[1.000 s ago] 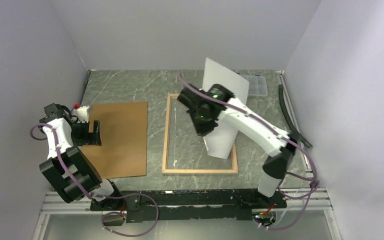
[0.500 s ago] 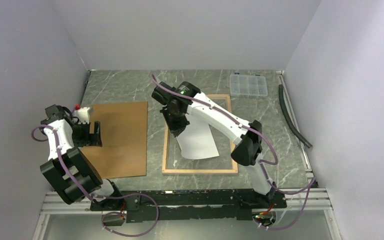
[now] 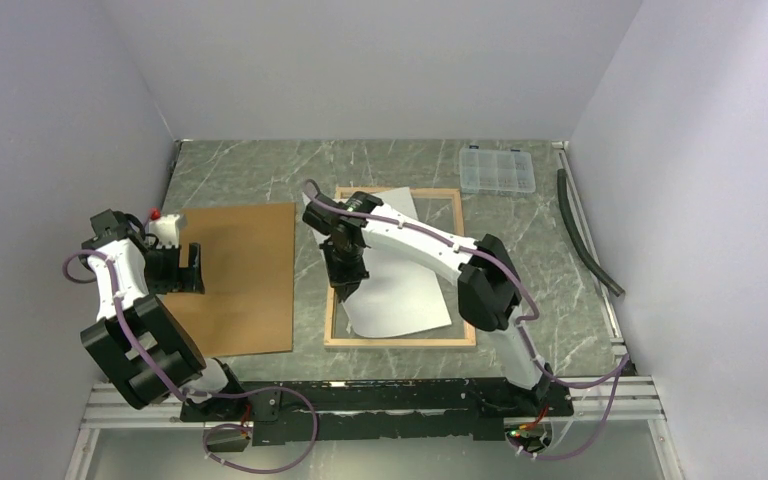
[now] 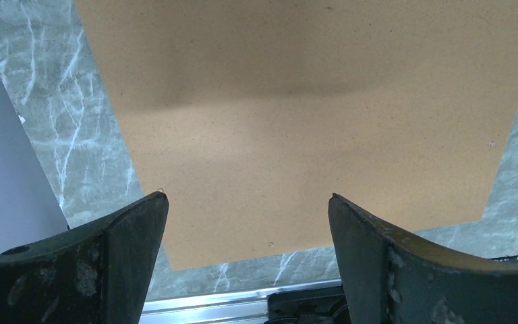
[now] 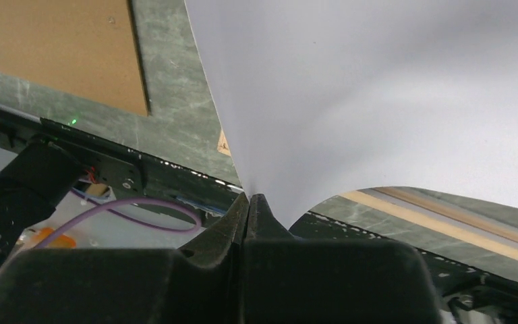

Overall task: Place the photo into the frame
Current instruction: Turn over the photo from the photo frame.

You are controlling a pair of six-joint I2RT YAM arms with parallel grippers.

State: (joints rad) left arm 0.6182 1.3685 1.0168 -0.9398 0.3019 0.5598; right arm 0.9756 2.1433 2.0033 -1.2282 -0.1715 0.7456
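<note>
The photo (image 3: 400, 295) shows its plain white back and lies tilted over the frame (image 3: 400, 343), which rests light wood side up mid-table. My right gripper (image 3: 345, 282) is shut on the photo's left edge, over the frame's left rail. In the right wrist view the jaws are pressed together on the white sheet (image 5: 378, 88) at the gripper (image 5: 249, 197), and a wood rail of the frame (image 5: 445, 219) shows below. My left gripper (image 3: 182, 268) is open and empty above the brown backing panel (image 3: 235, 275), which fills the left wrist view (image 4: 310, 115) between the gripper's spread jaws (image 4: 248, 197).
A small clear compartment box (image 3: 497, 170) sits at the back right. A dark strip (image 3: 585, 235) lies along the right wall. A small white piece with a red tip (image 3: 163, 225) is part of my left gripper.
My right arm has swung left and down with the photo, from upright at the back right to lying low over the frame. The left arm has not moved.
</note>
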